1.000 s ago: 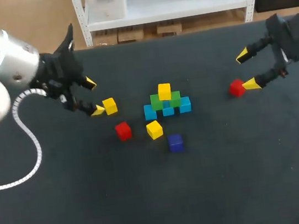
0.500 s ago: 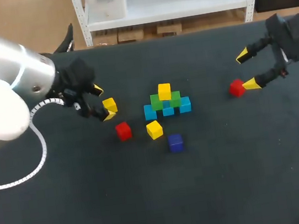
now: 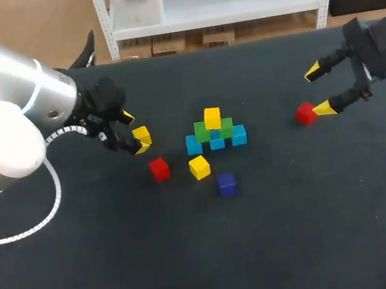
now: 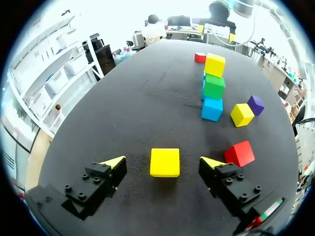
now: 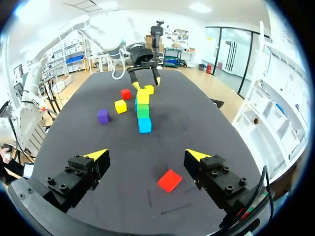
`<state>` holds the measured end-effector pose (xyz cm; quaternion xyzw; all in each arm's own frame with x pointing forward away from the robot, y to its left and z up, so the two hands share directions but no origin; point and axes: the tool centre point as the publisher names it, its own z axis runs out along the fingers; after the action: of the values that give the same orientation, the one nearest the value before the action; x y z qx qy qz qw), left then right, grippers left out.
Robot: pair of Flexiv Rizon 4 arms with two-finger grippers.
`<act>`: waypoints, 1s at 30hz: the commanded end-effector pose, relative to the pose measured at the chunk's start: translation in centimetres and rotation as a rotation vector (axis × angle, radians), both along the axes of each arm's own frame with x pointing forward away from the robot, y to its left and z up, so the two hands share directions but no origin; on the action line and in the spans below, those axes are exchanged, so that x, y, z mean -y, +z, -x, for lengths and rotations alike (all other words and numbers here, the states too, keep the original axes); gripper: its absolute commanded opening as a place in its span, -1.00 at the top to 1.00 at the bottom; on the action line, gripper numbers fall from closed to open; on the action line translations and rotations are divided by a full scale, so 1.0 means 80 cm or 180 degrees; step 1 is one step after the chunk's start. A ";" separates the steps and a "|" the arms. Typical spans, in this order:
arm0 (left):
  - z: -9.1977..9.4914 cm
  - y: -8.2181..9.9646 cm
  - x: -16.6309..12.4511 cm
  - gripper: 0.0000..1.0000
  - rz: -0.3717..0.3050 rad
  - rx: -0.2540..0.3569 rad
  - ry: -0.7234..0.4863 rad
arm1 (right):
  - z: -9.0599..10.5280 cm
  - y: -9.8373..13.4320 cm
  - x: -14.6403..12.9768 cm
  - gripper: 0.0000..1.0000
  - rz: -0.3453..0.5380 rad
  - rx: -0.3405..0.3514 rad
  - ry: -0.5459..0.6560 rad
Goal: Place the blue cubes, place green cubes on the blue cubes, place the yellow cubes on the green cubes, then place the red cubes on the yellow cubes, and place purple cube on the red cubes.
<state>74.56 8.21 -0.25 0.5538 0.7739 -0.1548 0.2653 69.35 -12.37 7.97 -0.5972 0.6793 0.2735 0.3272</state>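
Note:
A loose yellow cube [image 3: 142,135] [image 4: 165,162] rests on the black table, between the fingers of my left gripper [image 3: 134,132] [image 4: 162,162]. That gripper is open, with a gap on each side of the cube. The stack [image 3: 214,133] has three blue cubes [image 3: 194,145] in a row, two green cubes [image 3: 203,131] on them and one yellow cube [image 3: 211,118] on top. In front of it lie a red cube [image 3: 158,169], a yellow cube [image 3: 198,167] and a purple cube [image 3: 226,183]. My right gripper [image 3: 317,90] [image 5: 146,154] hangs open over another red cube [image 3: 306,113] [image 5: 170,180], not touching it.
The black table [image 3: 298,230] stretches wide in front of the cubes. In the left wrist view the stack [image 4: 213,86] stands ahead of the gripper, with a red cube [image 4: 239,153] just beside its finger.
My left arm has moved right and turned, bringing its open fingers to either side of the loose yellow cube. The right arm has kept still.

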 end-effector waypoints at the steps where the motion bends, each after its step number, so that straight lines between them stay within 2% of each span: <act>1: -0.005 -0.004 0.006 0.09 -0.0008 -0.0004 0.0010 | -0.001 -0.001 0.000 -1.00 -0.0006 0.0001 0.0003; 2: -0.005 -0.005 0.007 0.16 -0.0007 -0.0004 0.0011 | -0.001 -0.001 0.000 -1.00 -0.0006 0.0001 0.0003; 3: -0.006 -0.005 0.008 0.33 -0.0005 -0.0004 0.0013 | -0.001 -0.001 0.000 -1.00 -0.0006 0.0001 0.0003; 5: -0.007 -0.005 0.012 1.00 -0.0001 0.0023 0.0003 | -0.001 -0.001 0.000 -1.00 -0.0006 0.0001 0.0003; 9: -0.006 -0.005 0.016 1.00 -0.0006 0.0033 -0.0039 | -0.001 -0.001 0.000 -1.00 -0.0006 0.0001 0.0003; 13: 0.001 0.006 0.021 1.00 -0.0005 0.0055 -0.0118 | -0.001 -0.001 0.000 -1.00 -0.0006 0.0001 0.0003; 23: 0.039 0.065 0.049 1.00 0.0229 0.0095 -0.0613 | -0.001 -0.001 0.000 -1.00 -0.0006 0.0001 0.0003; 30: 0.047 0.100 0.077 1.00 0.0335 0.0097 -0.0988 | -0.001 -0.001 0.000 -1.00 -0.0006 0.0001 0.0003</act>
<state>70.51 2.22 6.99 0.6487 0.6706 -0.2222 0.2831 69.36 -12.37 7.97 -0.5972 0.6793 0.2735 0.3274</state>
